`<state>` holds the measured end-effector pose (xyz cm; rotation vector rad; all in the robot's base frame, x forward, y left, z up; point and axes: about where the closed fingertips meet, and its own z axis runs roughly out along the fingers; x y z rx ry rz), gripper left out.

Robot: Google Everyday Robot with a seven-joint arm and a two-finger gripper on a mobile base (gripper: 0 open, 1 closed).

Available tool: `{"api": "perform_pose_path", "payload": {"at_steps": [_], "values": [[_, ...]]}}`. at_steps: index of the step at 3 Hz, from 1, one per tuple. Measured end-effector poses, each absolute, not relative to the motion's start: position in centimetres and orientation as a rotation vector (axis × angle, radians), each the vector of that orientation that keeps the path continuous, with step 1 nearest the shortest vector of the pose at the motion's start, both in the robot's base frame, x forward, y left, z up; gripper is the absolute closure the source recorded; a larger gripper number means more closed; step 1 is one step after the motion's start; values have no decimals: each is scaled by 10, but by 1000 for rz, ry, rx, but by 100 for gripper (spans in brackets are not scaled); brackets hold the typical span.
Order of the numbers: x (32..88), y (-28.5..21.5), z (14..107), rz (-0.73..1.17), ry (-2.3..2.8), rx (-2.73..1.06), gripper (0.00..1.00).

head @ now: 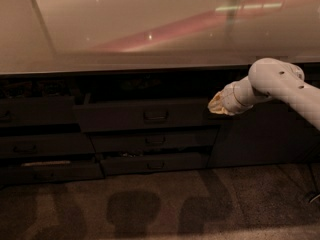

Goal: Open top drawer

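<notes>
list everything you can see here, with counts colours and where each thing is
counter: one, glossy beige, across the top
top drawer: one, dark brown-grey, centre, under the counter
lower drawers: two, dark, stacked below the top drawer
left drawers: three, dark, stacked at left
cabinet door: one, dark, right
floor: one, speckled brown, bottom, shadows on it
arm: one, white, reaching in from the right
gripper: one, tan tip, by the top drawer's right end
</notes>
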<state>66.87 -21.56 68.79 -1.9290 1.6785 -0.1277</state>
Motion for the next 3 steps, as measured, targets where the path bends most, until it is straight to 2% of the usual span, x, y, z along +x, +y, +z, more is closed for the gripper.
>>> {"api": "perform_pose_path", "payload": {"at_steps": [2, 3], "values": [[686, -213, 703, -86, 1683, -1901, 100], [710, -215, 716, -176, 1706, -1876, 100]]}}
